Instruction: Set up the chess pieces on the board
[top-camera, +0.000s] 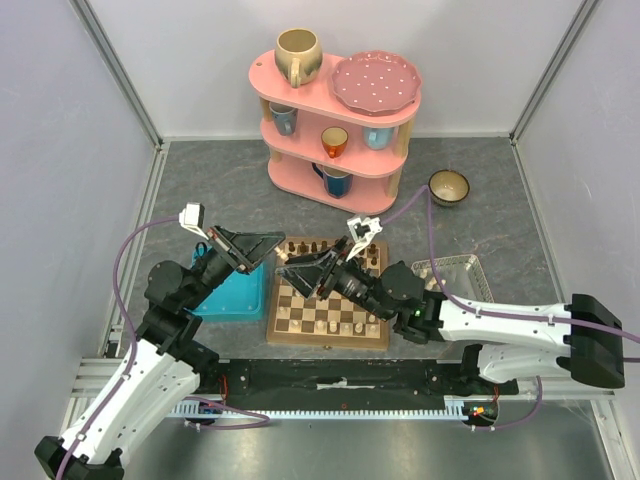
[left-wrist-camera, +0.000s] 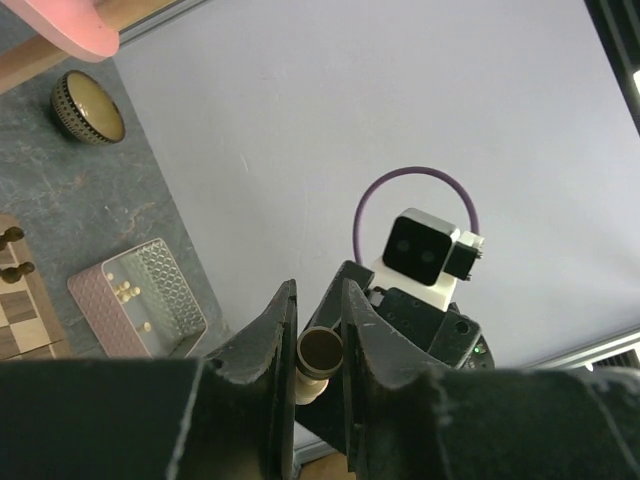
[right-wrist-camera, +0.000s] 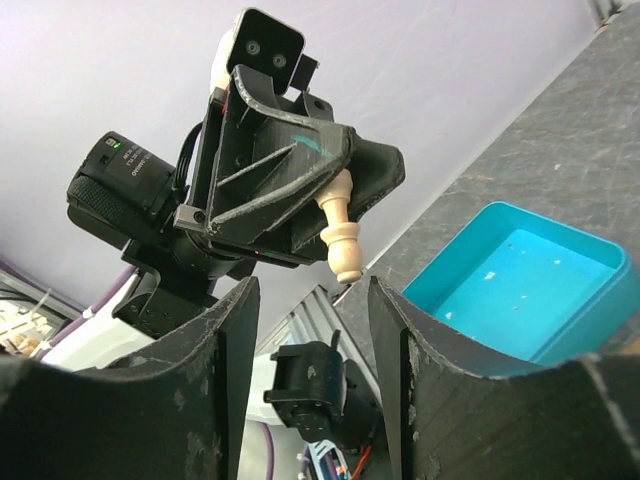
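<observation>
A chess piece (right-wrist-camera: 343, 235) is clamped in the left gripper (left-wrist-camera: 317, 300); the right gripper (right-wrist-camera: 312, 290) is partly open (empty) facing it, turquoise tray (right-wrist-camera: 520, 290) beyond.

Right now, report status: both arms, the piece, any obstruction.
Left fingers shut on pale piece, held off the table. Right fingers open, empty, facing it. Board partly set. Nothing else between the arms.

Overhead camera looks down from behind; wrist cameras (left-wrist-camera: 425, 250) face each other, sharing the chessman (right-wrist-camera: 342, 235)
</observation>
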